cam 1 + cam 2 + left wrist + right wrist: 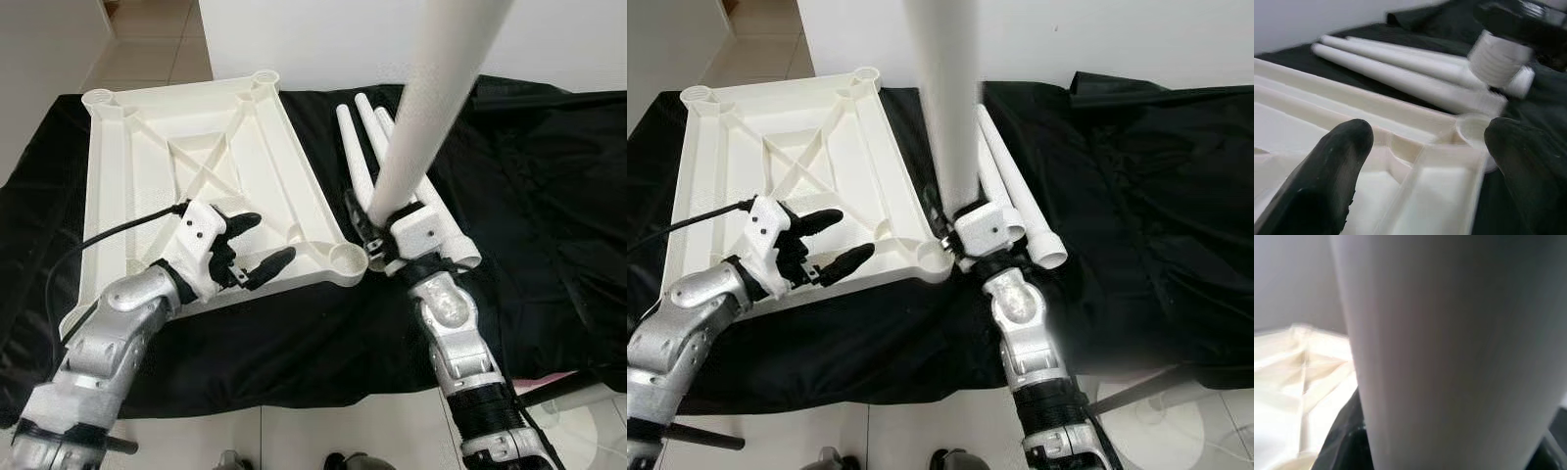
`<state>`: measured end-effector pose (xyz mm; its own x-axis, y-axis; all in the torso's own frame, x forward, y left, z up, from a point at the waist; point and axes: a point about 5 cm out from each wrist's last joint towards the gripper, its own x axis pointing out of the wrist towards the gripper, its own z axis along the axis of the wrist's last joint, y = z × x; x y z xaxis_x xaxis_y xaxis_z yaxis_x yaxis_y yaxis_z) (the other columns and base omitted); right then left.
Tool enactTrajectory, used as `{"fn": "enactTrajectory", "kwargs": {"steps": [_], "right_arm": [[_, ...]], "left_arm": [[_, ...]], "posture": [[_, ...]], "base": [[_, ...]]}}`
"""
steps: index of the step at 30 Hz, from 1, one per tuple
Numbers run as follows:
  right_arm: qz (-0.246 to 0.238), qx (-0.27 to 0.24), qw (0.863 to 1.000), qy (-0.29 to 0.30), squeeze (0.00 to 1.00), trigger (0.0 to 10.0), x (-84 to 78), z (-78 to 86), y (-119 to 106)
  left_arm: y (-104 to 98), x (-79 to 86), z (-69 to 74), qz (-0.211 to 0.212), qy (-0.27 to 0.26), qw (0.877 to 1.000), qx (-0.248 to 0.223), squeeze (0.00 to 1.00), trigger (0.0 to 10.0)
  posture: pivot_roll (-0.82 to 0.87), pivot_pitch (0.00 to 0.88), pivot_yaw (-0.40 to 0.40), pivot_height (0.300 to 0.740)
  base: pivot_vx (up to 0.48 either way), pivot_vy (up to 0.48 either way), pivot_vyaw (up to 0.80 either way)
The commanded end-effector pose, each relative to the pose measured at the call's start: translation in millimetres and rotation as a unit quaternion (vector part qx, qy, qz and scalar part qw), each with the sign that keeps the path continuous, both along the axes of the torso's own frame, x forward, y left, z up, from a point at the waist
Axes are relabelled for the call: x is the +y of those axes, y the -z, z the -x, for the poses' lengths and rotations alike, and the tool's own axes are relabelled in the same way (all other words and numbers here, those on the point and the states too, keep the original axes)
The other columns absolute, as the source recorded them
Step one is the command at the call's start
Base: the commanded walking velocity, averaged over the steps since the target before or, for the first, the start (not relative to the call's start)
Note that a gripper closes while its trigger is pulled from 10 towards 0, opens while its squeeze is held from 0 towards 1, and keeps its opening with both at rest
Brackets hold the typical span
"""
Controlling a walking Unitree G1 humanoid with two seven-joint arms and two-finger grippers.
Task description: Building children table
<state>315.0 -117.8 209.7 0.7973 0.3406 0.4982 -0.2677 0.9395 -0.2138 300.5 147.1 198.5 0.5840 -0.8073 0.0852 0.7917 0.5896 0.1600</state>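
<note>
- The white tabletop (196, 186) lies upside down on the black-draped desk (529, 196), filling the left half of the frame, ribs and corner sockets facing up;
- The right end effector (377, 240), at centre frame, is clamped on a white leg (431, 98) held nearly upright, its threaded end just beside the near-right corner socket (350, 260);
- The left end effector (257, 250) hovers over the tabletop's near edge, fingers spread wide and holding nothing;
- My guess is the step in hand is fitting a leg; next the threaded end must be centred over that socket, lowered in and turned, probably with the left arm steadying the tabletop;
- Three spare legs (367, 137) lie side by side at upper centre, partly hidden behind the held one;
- The held leg's top runs out of frame; the right wrist view is blurred, so the grip itself is hard to make out.
</note>
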Motion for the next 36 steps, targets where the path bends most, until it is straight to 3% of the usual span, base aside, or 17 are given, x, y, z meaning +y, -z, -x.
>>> {"fn": "enactTrajectory", "kwargs": {"steps": [1,2,3,7,8,9,11,12,15,17,20,22,26,30,36], "right_arm": [[-0.024,0.036,0.999,0.016,0.0,10.0,-10.3,-7.8,-2],[-0.024,0.036,0.999,0.016,0.0,10.0,-10.3,-7.8,-2],[-0.019,0.088,0.996,0.028,0.0,10.0,-20.0,-16.8,4],[-0.023,0.11,0.993,0.023,0.0,10.0,-22.8,-19.1,6],[-0.024,0.133,0.991,0.013,0.0,10.0,-25.2,-20.7,8],[-0.018,0.154,0.988,-0.009,0.0,10.0,-25.7,-20.5,10],[-0.012,0.168,0.985,-0.024,0.0,10.0,-25.9,-20.0,11],[-0.007,0.177,0.984,-0.036,0.0,10.0,-26.1,-19.8,11],[-0.004,0.183,0.982,-0.043,0.0,10.0,-26.3,-19.8,11],[0.012,0.203,0.976,-0.075,0.0,10.0,-22.9,-19.3,11],[0.016,0.212,0.973,-0.084,0.0,10.0,-22.0,-19.1,11],[0.04,0.239,0.961,-0.131,0.0,10.0,-16.6,-16.3,8],[0.047,0.243,0.959,-0.14,0.0,10.0,-15.9,-15.3,8],[0.094,0.258,0.943,-0.186,0.0,10.0,-10.3,-13.5,4],[0.131,0.266,0.929,-0.221,0.0,10.0,-4.8,-12.0,-1]], "left_arm": [[-5,3.1,-3.2,0.007,0.019,1.0,0.003,1.0,10.0],[-5,3.1,-3.2,0.007,0.019,1.0,0.003,1.0,10.0],[-16,1.2,-8.0,0.034,0.028,0.999,0.0,1.0,10.0],[-23,-1.2,-8.4,0.049,0.039,0.998,-0.002,1.0,10.0],[-33,-5.5,-8.4,0.062,0.053,0.997,-0.01,1.0,10.0],[-47,-12.5,-10.4,0.079,0.064,0.995,-0.018,0.23,10.0],[-56,-17.4,-11.6,0.091,0.072,0.993,-0.023,0.23,10.0],[-63,-23.7,-13.2,0.103,0.083,0.991,-0.019,0.0,10.0],[-68,-29.2,-14.5,0.111,0.095,0.989,-0.011,0.0,10.0],[-76,-42.3,-12.5,0.107,0.127,0.985,-0.037,0.0,10.0],[-78,-45.7,-11.8,0.106,0.136,0.984,-0.044,0.0,10.0],[-93,-64.6,-10.6,0.108,0.185,0.975,-0.057,0.0,10.0],[-96,-67.8,-10.2,0.107,0.193,0.974,-0.059,0.0,10.0],[-103,-88.2,-10.2,0.078,0.234,0.966,-0.075,0.0,10.0],[-106,-98.9,-12.0,0.049,0.251,0.963,-0.084,0.0,10.0]], "posture": [[-0.03,0.121,0.005,0.74],[-0.03,0.121,0.005,0.74],[-0.04,0.116,0.004,0.74],[-0.04,0.116,0.004,0.74],[-0.04,0.116,0.004,0.74],[-0.04,0.108,0.0,0.74],[-0.04,0.108,0.0,0.74],[-0.04,0.102,0.0,0.74],[-0.04,0.102,0.0,0.74],[-0.04,0.093,0.004,0.74],[-0.04,0.093,0.004,0.74],[-0.04,0.065,0.004,0.74],[-0.04,0.065,0.004,0.74],[-0.05,0.061,0.011,0.74],[-0.05,0.06,0.013,0.74]], "base": [[0.0,0.0,0.0],[0.0,0.0,0.0],[0.0,0.0,0.0],[0.0,0.0,0.0],[0.0,0.0,0.0],[0.0,0.0,0.0],[0.0,0.0,0.0],[0.0,0.0,0.0],[0.0,0.0,0.0],[0.0,0.0,0.0],[0.0,0.0,0.0],[0.0,0.0,0.0],[0.0,0.0,0.0],[0.0,0.0,0.0],[0.0,0.0,0.0]]}}
